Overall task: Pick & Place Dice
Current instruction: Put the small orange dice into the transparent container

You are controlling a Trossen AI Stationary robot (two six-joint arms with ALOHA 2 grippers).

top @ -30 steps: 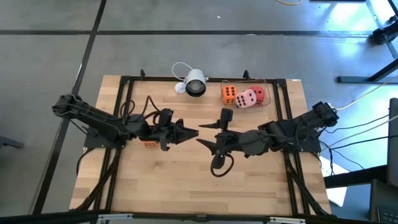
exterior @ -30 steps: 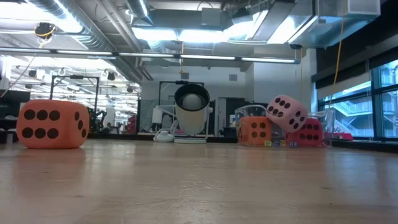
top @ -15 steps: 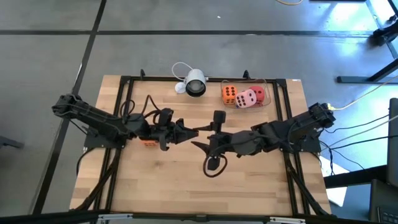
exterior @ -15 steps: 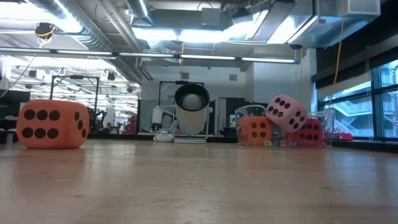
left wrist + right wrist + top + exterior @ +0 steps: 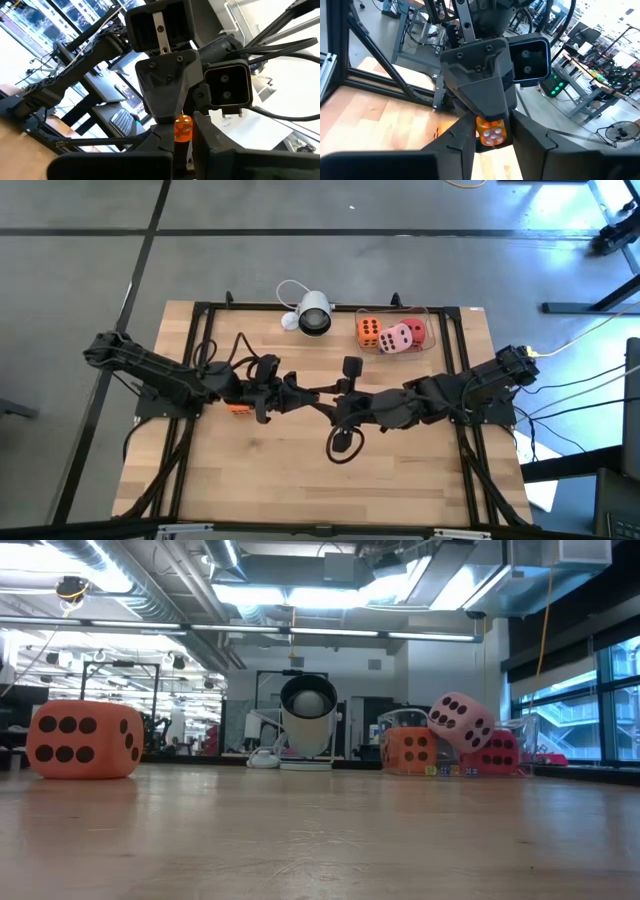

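A small orange die (image 5: 182, 127) with pale dots sits between my two grippers, which meet tip to tip above the table's middle. My left gripper (image 5: 304, 392) is shut on it. My right gripper (image 5: 323, 397) is open, with a finger on either side of the die (image 5: 491, 131). From above the die is hidden by the fingers. A bigger orange die (image 5: 240, 409) rests on the table under my left arm. An orange (image 5: 368, 331), a pink (image 5: 397, 339) and a red die (image 5: 415, 330) lie in a clear box. My left gripper pinches the small orange die (image 5: 182, 131) between its two fingertips, coming level from the table's left side. The die is lifted clear of the table. My right gripper has its fingers (image 5: 464, 142) close beside the die; whether they touch it I cannot tell.
A white round camera (image 5: 313, 313) with its cable stands near the far edge, left of the clear box (image 5: 440, 320). A black frame (image 5: 200, 308) runs along the table's far edge and sides. Bare wood lies toward the near edge.
My right gripper has moved toward the table's left, up to my left gripper, and its open fingers now flank the left fingertips and the die.
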